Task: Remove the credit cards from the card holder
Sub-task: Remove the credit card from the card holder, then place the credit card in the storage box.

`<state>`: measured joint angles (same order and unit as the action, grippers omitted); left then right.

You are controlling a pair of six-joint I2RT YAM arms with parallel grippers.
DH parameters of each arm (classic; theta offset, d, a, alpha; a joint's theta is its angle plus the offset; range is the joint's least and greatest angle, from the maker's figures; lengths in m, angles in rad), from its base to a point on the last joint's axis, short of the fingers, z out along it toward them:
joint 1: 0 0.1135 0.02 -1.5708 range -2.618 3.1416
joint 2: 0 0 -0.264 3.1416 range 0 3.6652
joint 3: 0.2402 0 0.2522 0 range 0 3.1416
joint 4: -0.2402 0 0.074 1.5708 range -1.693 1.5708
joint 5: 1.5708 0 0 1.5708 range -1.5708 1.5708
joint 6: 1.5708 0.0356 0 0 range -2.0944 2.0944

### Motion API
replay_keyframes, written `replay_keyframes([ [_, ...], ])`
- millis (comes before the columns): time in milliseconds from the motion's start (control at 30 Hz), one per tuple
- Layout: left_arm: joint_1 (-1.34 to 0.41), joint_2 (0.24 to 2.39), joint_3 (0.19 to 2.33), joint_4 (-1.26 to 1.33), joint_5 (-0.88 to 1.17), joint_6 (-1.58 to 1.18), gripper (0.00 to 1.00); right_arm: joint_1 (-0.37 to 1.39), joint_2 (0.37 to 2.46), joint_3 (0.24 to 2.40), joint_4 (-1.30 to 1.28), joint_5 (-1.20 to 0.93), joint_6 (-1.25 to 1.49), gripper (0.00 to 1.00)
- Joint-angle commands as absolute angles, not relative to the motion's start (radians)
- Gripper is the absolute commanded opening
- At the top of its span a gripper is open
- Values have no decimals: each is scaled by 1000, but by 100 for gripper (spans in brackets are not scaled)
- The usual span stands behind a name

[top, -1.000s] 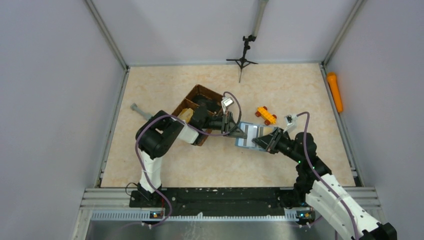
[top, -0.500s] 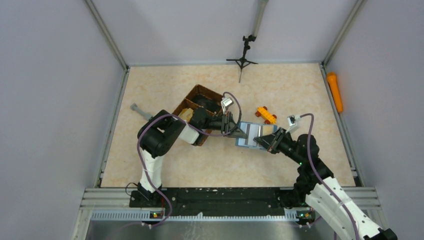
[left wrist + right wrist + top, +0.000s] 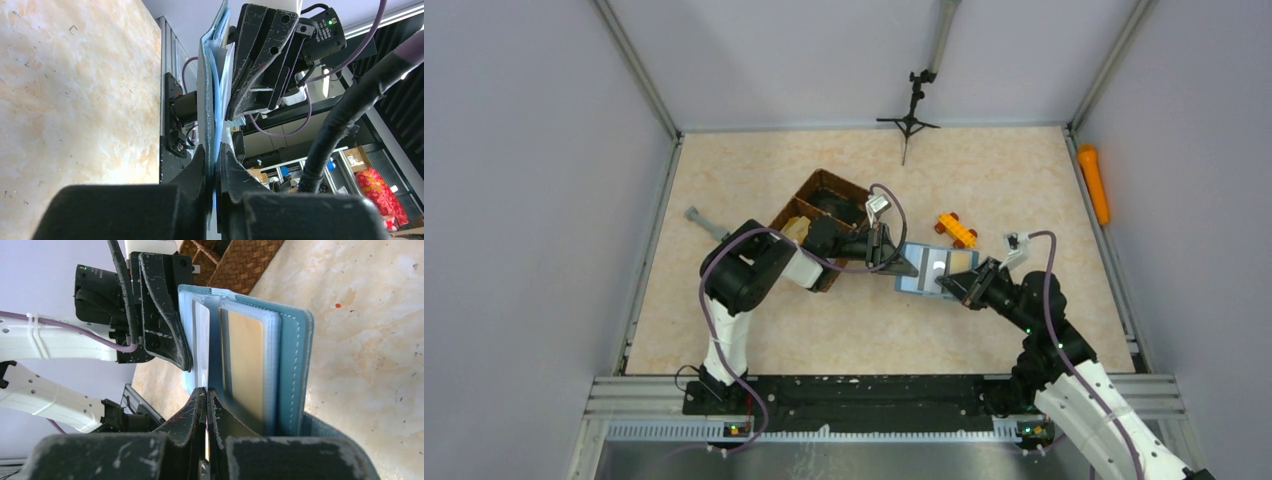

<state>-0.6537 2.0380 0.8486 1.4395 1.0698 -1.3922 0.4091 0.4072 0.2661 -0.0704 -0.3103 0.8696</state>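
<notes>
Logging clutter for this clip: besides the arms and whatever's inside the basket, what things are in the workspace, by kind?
card holder: 1
woven basket: 1
orange toy: 1
grey tool: 1
black tripod: 1
orange stick: 1
Total: 6

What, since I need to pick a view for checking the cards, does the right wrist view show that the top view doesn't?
Only the right wrist: the right gripper shut on a pale sheet, card or sleeve unclear. Only the top: the orange toy, both whole arms. Both: the open holder with its gold card, held between the left gripper and the right.
</notes>
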Motion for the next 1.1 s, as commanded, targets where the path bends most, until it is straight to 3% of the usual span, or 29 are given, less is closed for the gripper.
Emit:
replay_keyframes([
  [0, -643, 2045, 844, 1559, 1080, -1420, 0, 396, 383, 315, -142, -267, 815, 0],
  [367, -638, 2034, 838, 1488, 1075, -1370, 0, 394, 323, 381, -272, -180, 776, 0],
  [700, -641, 1875, 869, 696, 914, -847, 0, 395, 307, 488, -352, -117, 758, 0],
  [1067, -648, 1794, 881, 489, 855, -725, 0, 395, 383, 534, -271, -92, 853, 0],
])
